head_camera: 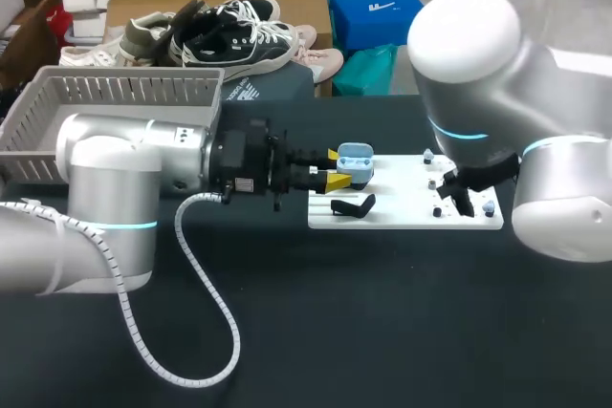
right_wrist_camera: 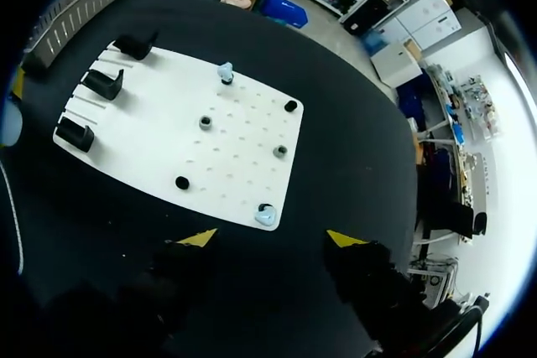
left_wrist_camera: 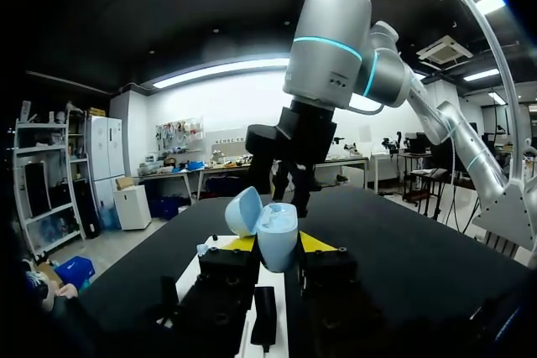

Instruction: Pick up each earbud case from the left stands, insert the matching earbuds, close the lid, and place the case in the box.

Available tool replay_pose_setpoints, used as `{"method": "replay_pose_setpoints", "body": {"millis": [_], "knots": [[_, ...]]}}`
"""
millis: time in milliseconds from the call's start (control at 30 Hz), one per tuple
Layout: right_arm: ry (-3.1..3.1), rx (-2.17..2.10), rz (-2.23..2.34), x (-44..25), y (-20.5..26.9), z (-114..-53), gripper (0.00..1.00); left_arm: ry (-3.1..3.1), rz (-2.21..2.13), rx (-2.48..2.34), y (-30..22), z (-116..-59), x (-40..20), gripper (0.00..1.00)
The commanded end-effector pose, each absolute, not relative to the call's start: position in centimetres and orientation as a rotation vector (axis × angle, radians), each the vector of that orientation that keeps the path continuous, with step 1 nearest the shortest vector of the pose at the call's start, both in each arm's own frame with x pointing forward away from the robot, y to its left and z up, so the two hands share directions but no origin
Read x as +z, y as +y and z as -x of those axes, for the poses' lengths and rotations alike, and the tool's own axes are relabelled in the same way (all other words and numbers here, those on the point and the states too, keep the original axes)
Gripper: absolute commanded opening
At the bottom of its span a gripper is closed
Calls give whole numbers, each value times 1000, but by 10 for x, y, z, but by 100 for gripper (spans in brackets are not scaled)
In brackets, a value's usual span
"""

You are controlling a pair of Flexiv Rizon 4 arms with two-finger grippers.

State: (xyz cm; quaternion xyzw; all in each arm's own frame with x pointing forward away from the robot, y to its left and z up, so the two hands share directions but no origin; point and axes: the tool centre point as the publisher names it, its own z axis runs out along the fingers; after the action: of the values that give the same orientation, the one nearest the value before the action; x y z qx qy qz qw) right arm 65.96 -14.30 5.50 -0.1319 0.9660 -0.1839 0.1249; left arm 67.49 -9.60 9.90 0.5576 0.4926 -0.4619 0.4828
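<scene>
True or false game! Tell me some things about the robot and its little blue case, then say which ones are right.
1. The left gripper grips a light blue earbud case. True.
2. The case is closed. False: its lid stands open.
3. The right gripper holds an earbud. False: its fingers are open with nothing between them, above the white board.
4. The three black stands on the board are empty. True.
</scene>
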Motion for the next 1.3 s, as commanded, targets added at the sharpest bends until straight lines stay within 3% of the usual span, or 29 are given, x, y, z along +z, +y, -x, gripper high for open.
{"method": "replay_pose_setpoints", "body": {"millis": [33,167,200,800,1167,1300], "knots": [[2830,-540,380,47,-138,-665,71,1199,-1360,-1127,-96,-676,98,0],[2836,-536,374,43,-138,-667,49,1199,-1360,-1127,-96,-676,98,0],[2837,-535,372,43,-138,-667,47,1199,-1360,-1127,-96,-676,98,0],[2873,-560,360,28,-145,-674,44,1199,-1360,-1127,-96,-676,98,0],[2883,-572,357,24,-147,-677,32,1199,-1360,-1127,-96,-676,98,0],[2887,-578,355,23,-148,-677,33,1199,-1360,-1127,-96,-676,98,0]]}}
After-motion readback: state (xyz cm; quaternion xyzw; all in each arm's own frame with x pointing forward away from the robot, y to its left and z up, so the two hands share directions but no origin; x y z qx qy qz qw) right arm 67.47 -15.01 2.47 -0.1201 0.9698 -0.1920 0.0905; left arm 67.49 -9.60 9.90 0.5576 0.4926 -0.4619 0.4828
